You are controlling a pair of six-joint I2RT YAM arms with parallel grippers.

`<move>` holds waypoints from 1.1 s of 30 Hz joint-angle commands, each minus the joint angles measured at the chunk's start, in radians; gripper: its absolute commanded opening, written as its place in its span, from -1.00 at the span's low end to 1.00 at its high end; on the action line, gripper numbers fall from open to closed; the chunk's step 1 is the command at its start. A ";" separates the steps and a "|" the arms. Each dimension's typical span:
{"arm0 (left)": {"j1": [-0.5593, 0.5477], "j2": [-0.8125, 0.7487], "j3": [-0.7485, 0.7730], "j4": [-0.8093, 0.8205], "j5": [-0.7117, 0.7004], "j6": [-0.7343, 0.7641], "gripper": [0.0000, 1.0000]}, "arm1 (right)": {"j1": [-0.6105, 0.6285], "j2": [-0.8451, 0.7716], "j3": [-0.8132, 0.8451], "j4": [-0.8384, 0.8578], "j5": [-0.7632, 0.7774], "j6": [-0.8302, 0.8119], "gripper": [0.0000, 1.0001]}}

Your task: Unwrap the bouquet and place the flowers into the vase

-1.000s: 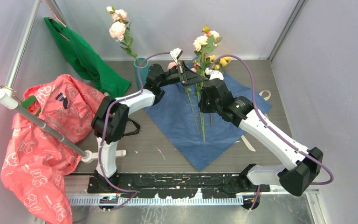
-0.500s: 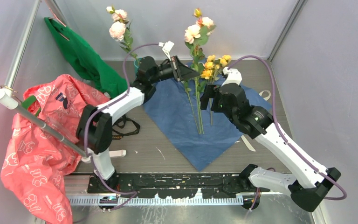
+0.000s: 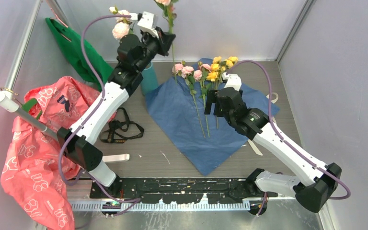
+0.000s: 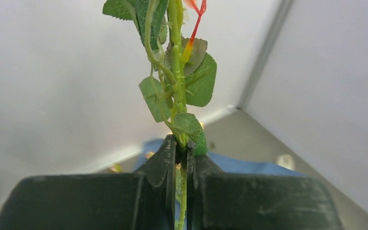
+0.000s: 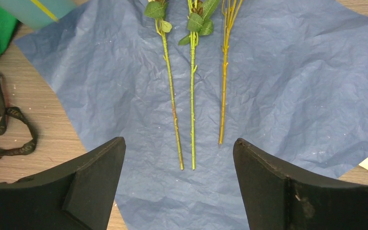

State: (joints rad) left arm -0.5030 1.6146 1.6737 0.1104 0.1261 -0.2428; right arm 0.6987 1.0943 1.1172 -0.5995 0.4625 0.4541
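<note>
Top view, left gripper [image 3: 168, 38]: raised high at the back of the table, above the vase [image 3: 149, 79]. It is pinched on the stem of one held flower [image 3: 172, 21], whose pink head reaches the top edge.
Top view, change on the left: half a second ago this stem hung over the blue paper sheet [image 3: 182, 127]. It has since swung left and upward.
Top view, flowers [image 3: 201, 72]: three stems lie side by side on the opened sheet, heads toward the back wall.
Top view, right gripper [image 3: 212, 105]: well above those stems, jaws spread. A second ago it sat close against the left gripper.
Top view, surroundings: green cloth bag [image 3: 84, 57], red-pink plastic bag [image 3: 43, 134] and black strap [image 3: 120, 132], all left of the sheet.
Left wrist view, fingers [image 4: 165, 163]: closed tight on the green leafy stem, which stands upright between them.
Right wrist view, fingers [image 5: 96, 182]: wide apart with nothing between them, above two green stems and one yellowish stem on the sheet. A corner of the vase shows at upper left.
</note>
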 commanded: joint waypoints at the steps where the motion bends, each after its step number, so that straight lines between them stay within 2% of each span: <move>1: 0.029 -0.010 0.136 -0.048 -0.197 0.234 -1.00 | -0.013 0.039 0.000 0.094 0.018 -0.022 0.75; 4: 0.051 0.005 0.158 -0.002 -0.271 0.356 -1.00 | -0.019 0.074 0.002 0.110 -0.004 -0.031 0.74; 6: 0.079 0.015 0.162 0.037 -0.282 0.384 -1.00 | -0.026 0.097 0.005 0.117 -0.013 -0.037 0.75; 16: 0.231 0.127 0.273 0.017 -0.247 0.283 -1.00 | -0.063 0.177 0.015 0.142 -0.056 -0.027 0.75; 27: 0.253 0.193 0.260 0.028 -0.227 0.249 -1.00 | -0.107 0.213 0.008 0.163 -0.131 -0.012 0.75; 33: 0.253 0.187 0.174 0.058 -0.273 0.248 -1.00 | -0.127 0.220 -0.020 0.178 -0.165 -0.002 0.74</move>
State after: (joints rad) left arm -0.2546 1.8217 1.8889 0.0917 -0.1139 0.0120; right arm 0.5835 1.3178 1.1110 -0.4747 0.3244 0.4389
